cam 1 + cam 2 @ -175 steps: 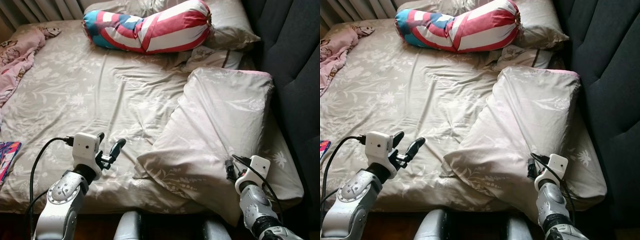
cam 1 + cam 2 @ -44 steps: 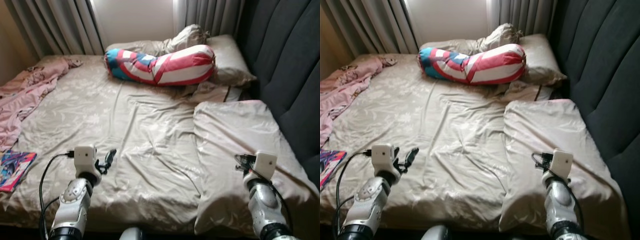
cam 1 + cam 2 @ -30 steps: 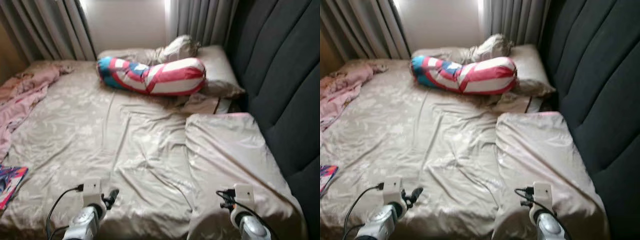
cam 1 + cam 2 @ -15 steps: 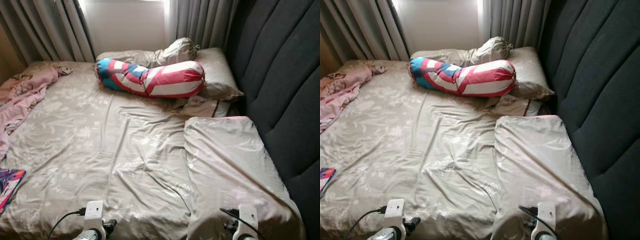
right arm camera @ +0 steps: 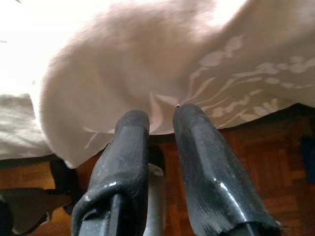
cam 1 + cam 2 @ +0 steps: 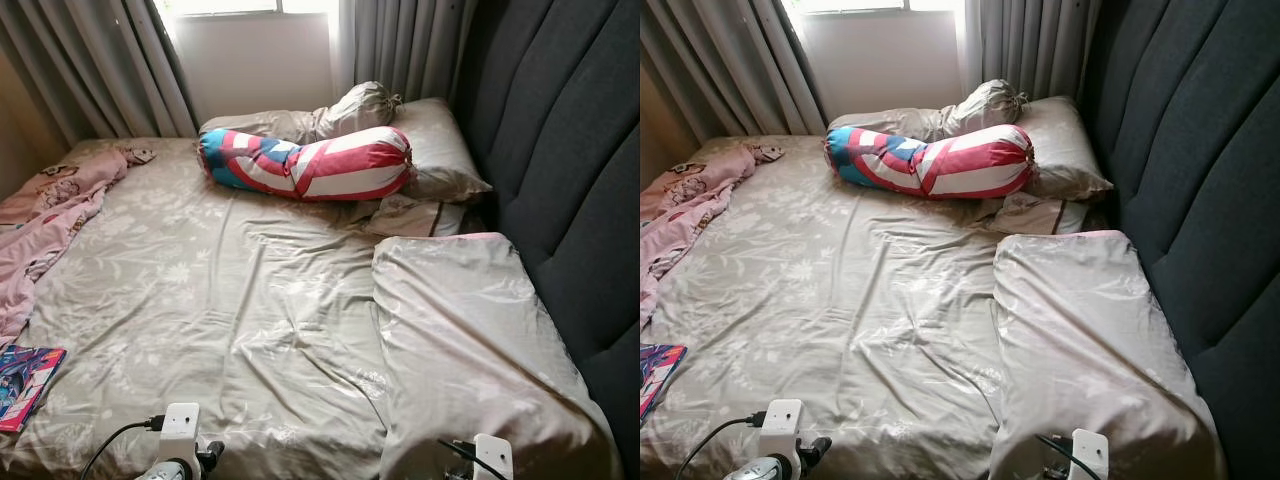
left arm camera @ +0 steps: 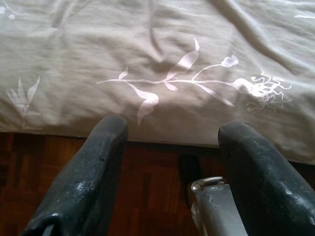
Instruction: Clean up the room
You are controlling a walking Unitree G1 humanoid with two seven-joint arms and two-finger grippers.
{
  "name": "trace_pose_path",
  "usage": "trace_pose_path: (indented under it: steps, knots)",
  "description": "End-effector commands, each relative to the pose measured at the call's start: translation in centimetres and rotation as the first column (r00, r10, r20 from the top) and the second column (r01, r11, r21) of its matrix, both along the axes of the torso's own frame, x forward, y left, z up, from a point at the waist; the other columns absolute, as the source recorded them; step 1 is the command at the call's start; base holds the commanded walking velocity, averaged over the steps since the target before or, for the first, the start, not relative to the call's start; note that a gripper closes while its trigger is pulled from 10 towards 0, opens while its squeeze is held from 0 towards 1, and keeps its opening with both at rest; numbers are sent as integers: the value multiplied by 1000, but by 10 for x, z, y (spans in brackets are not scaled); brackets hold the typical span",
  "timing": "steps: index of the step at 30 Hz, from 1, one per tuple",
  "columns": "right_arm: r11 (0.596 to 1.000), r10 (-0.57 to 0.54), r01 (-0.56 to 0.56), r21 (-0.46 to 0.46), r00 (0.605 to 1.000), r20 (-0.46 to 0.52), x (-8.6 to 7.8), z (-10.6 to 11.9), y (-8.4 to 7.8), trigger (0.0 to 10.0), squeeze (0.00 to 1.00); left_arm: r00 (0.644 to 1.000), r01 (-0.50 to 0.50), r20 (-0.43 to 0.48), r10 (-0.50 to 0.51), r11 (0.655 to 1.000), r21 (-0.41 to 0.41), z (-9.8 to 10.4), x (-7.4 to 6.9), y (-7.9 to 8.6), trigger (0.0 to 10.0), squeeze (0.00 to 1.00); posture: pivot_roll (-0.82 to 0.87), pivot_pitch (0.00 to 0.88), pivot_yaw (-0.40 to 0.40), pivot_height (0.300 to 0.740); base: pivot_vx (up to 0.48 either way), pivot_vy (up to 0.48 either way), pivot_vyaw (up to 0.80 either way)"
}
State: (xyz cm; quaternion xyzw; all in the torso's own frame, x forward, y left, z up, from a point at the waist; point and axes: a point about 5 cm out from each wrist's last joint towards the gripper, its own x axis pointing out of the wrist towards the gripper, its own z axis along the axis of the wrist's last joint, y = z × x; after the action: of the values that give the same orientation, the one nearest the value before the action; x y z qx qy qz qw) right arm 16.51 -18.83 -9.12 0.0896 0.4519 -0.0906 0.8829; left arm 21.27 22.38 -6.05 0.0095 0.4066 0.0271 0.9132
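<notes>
A bed [image 6: 230,300] with a beige flowered sheet lies before me. On its right side, along the dark headboard, rests a flat beige pillow [image 6: 460,330]. A red, white and blue striped bolster [image 6: 310,165] lies across the far end, in front of beige pillows [image 6: 435,145]. A pink blanket [image 6: 45,215] is bunched at the left edge, and a colourful book [image 6: 25,380] lies near the front left corner. My left gripper [image 7: 173,129] is open and holds nothing, low at the bed's front edge. My right gripper [image 5: 161,115] is shut with nothing in it, just under the flat pillow's overhanging corner.
A padded dark headboard [image 6: 560,150] runs along the right side. Grey curtains [image 6: 110,60] and a bright window [image 6: 250,50] stand behind the bed. Dark parquet floor [image 7: 39,167] shows under the bed's front edge.
The camera has pulled back and tilted up, so the window and curtains came into view. Both arms have sunk to the bottom edge of the picture. The flat pillow lies straighter than 5.8 s ago.
</notes>
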Motion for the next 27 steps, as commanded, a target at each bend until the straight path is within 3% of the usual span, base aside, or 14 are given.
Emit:
trace_pose_path:
  steps: [1,7,13,23,27]
  knots:
    - [1000,21,-22,8,1000,23,10,4,6,10000,0,1000,1,-23,-1,1000,-1,-1,-2,2,10000,0,-136,0,44,740,0,0,0]
    - [1000,10,-10,0,1000,14,8,3,5,10000,0,999,25,-40,-25,1000,6,-2,-5,5,10000,0,-119,0,52,740,0,0,0]
    - [999,43,-43,6,999,9,6,2,10,10000,0,999,20,-51,-19,1000,15,-2,-6,7,10000,0,-114,0,54,740,0,331,0]
    - [999,47,-47,10,999,1,6,1,15,10000,0,998,42,-55,-40,999,26,-1,-6,11,10000,0,-120,0,70,740,0,368,746]
    - [1000,19,-19,21,1000,2,6,1,18,10000,0,998,43,-56,-41,999,30,-1,-6,12,10000,0,-109,0,67,740,0,403,0]
